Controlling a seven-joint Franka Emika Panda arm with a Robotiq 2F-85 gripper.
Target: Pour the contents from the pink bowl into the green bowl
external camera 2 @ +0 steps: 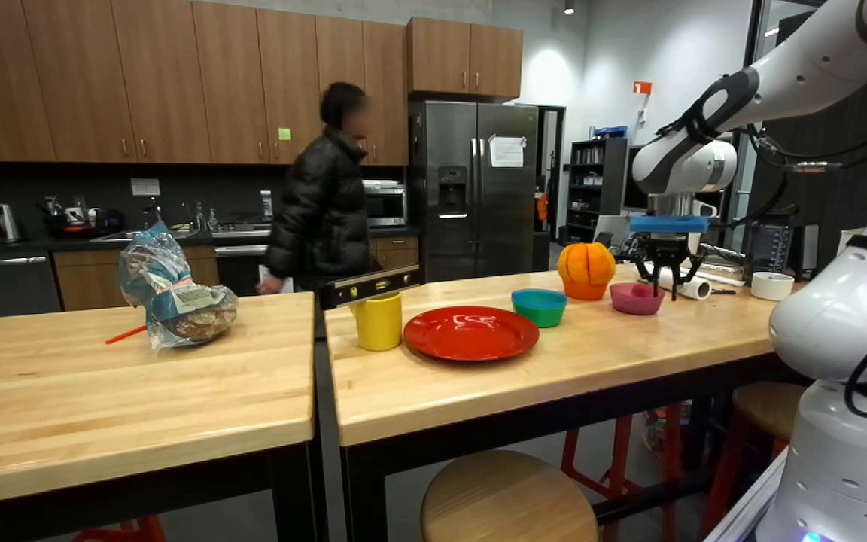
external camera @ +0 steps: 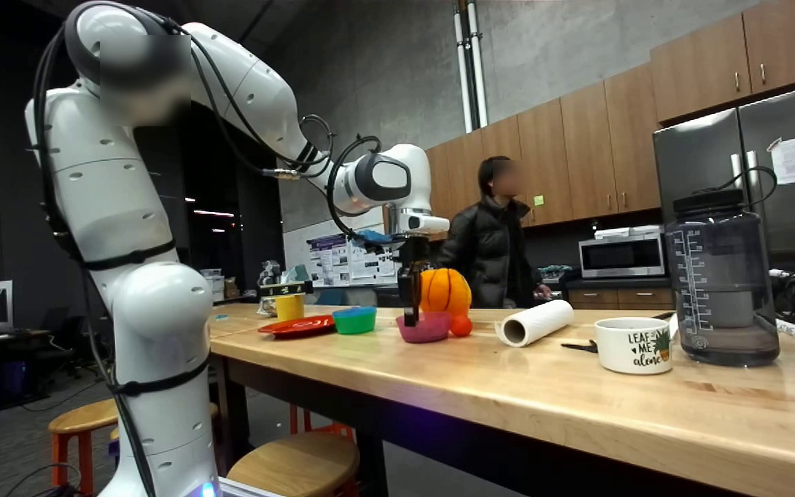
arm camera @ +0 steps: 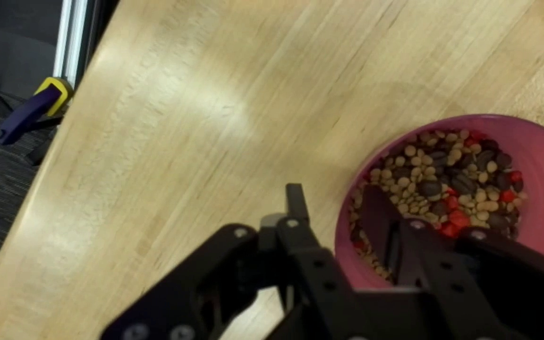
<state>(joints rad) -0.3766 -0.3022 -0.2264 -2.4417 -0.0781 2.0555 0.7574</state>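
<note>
While the shallow magenta plastic bowl [external camera 2: 631, 304] beside the ribbed orange ball [external camera 2: 586, 263] holds tan-and-dark grains [arm camera: 444, 174], the parted pincer [arm camera: 335, 191] straddles its wall; gripping and pouring into the bright-green plastic bowl [external camera 2: 540, 315] apparently remain.

Site: you are in a kitchen. Far side, in an exterior view: tall brown wooden cabinets [external camera 2: 177, 83], a silver boxy microwave [external camera 2: 386, 207], right of it a grey metal double-door refrigerator [external camera 2: 471, 196].

Wht arm [external camera: 125, 200], dk-grey wrist panel [external camera: 389, 174], blk cables [external camera: 40, 121] + straps [external camera: 128, 257]; blk gripper [arm camera: 337, 200] w/ silver screws [arm camera: 182, 332].
</note>
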